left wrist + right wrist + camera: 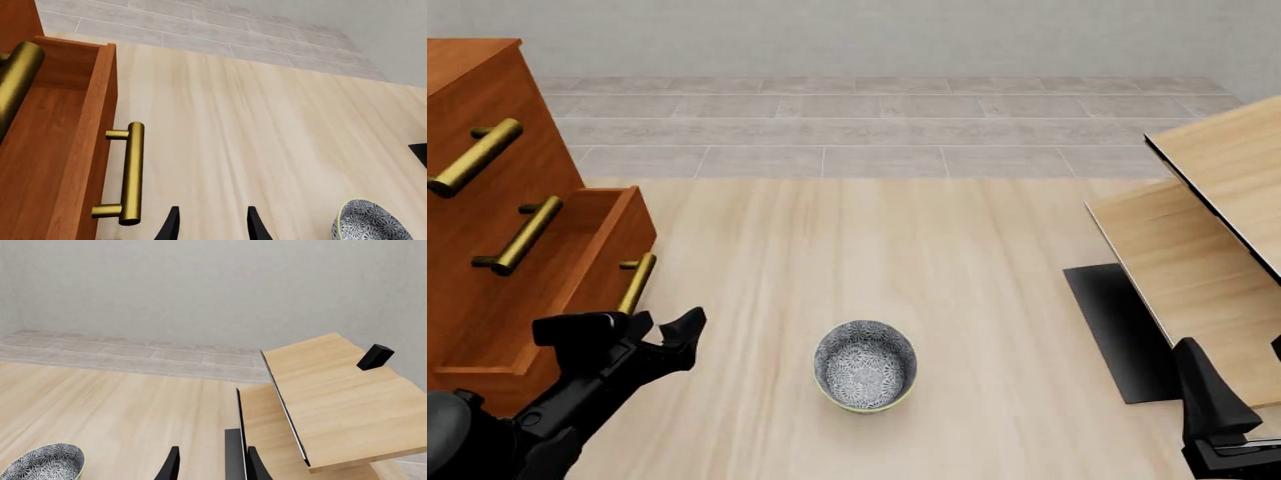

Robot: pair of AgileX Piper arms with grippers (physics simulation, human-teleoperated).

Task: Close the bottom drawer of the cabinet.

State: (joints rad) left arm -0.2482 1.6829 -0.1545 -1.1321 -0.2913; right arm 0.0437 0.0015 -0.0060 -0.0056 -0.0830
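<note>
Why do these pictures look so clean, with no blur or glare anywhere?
Front view: flat even light, and the bowl casts hardly any shadow. Left wrist view: the bottom drawer's handle shows a soft sheen, sharp throughout. Right wrist view: sharp too.

The bottom drawer (587, 262) stood pulled out from the cabinet (487, 160), its brass handle (635, 283) jutting toward the open table (961, 300) with the left gripper (665, 335) just beside it and nothing between them. A patterned bowl (865, 364) sat on the tabletop to the right of that gripper, apart from the drawer front. Pale wood panels (1201, 260) blocked the far right side, close ahead of the right gripper (211, 465).
</note>
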